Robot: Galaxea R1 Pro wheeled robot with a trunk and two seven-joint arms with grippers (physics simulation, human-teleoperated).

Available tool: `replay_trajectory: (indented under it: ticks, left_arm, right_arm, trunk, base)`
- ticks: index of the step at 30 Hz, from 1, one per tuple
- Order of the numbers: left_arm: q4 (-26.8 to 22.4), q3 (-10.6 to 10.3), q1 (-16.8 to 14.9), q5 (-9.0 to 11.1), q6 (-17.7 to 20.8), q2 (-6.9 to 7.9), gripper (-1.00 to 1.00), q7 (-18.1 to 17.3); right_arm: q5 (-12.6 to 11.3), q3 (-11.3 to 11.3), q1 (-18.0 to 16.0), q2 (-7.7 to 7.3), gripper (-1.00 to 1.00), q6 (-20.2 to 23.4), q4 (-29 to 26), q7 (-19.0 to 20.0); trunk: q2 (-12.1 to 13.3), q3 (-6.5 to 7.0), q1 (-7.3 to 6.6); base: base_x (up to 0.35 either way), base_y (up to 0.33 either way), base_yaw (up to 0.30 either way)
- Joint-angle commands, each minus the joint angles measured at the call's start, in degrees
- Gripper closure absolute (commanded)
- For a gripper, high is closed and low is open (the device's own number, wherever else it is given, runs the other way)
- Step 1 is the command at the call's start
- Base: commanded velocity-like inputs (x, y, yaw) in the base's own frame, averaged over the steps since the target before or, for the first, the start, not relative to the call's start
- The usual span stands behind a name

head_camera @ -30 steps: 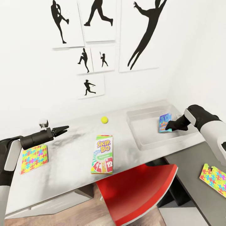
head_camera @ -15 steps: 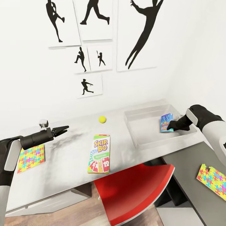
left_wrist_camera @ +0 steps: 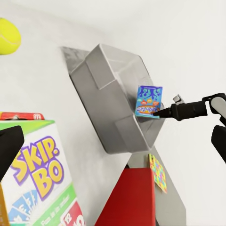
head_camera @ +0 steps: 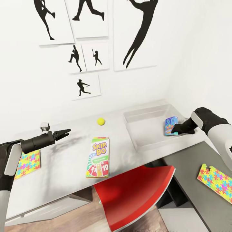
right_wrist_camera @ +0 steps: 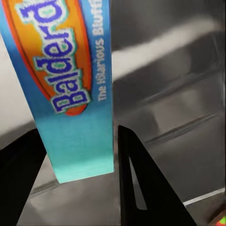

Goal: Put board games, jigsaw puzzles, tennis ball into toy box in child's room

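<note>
Step in hand: the right gripper [head_camera: 174, 130] holds the small blue cartoon-printed board game box [head_camera: 169, 125] over the shallow light-grey toy box [head_camera: 141, 120], at its far-right end on the pale grey table [head_camera: 64, 161].
Right fingers: one on each side of the box's lower edge in the right wrist view, clamped on it.
Game's pose: upright on edge, long axis near vertical, printed face toward the robot.
Next move: judged, lower it and part the fingers so it lies inside.
Left gripper [head_camera: 66, 132]: fingers spread apart, holding nothing; hovers above the table.
Left to do: the green-yellow-red Skip-Bo box [head_camera: 97, 157], long axis pointing away from the robot; the yellow-green tennis ball [head_camera: 101, 121]; two multicoloured jigsaw squares [head_camera: 27, 163].
</note>
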Motion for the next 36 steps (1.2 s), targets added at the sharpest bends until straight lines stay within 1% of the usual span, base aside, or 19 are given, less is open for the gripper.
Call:
replay_trajectory:
  ticks: [1,6,10,14,18,24,36]
  left_arm:
    - [0.0,0.0,0.0,-0.1,0.2,0.0,-1.0,-0.3]
    - [0.0,0.0,0.0,-0.1,0.2,0.0,-1.0,-0.3]
    - [0.0,0.0,0.0,-0.1,0.2,0.0,-1.0,-0.3]
    - [0.0,0.0,0.0,-0.1,0.2,0.0,-1.0,-0.3]
    - [0.0,0.0,0.0,-0.1,0.2,0.0,-1.0,-0.3]
    - [0.0,0.0,0.0,-0.1,0.2,0.0,-1.0,-0.3]
    - [0.0,0.1,0.0,-0.1,0.2,0.0,-1.0,-0.3]
  right_arm:
    - [-0.4,0.5,-0.1,-0.06,1.0,0.2,0.0,0.0]
    - [-0.5,0.5,-0.5,-0.07,1.0,0.2,-1.2,0.1]
    - [-0.5,0.2,-2.7,0.03,1.0,0.2,-2.0,0.1]
    - [-0.5,-1.9,-3.6,0.24,1.0,0.2,-2.4,0.1]
    - [-0.5,-3.0,-3.8,0.58,1.0,0.2,-2.6,0.1]
    - [-0.5,-3.2,-3.8,0.69,1.0,0.2,-2.7,0.1]
    - [-0.5,-3.2,-3.8,0.72,1.0,0.2,-2.7,0.0]
  trunk:
    - [-0.1,-0.18,0.03]
    - [-0.1,-0.6,0.03]
    - [-0.1,-0.85,0.03]
    - [-0.1,-0.91,0.03]
    - [-0.1,-0.92,0.03]
    - [-0.1,-1.0,0.03]
    - [-0.1,-1.97,0.03]
  base:
    - [0.0,0.0,-0.131]
    - [0.0,0.0,-0.118]
    - [0.0,0.0,-0.05]
    - [0.0,0.0,-0.01]
    - [0.0,0.0,-0.002]
    - [0.016,0.006,0.0]
    - [0.011,0.004,0.0]
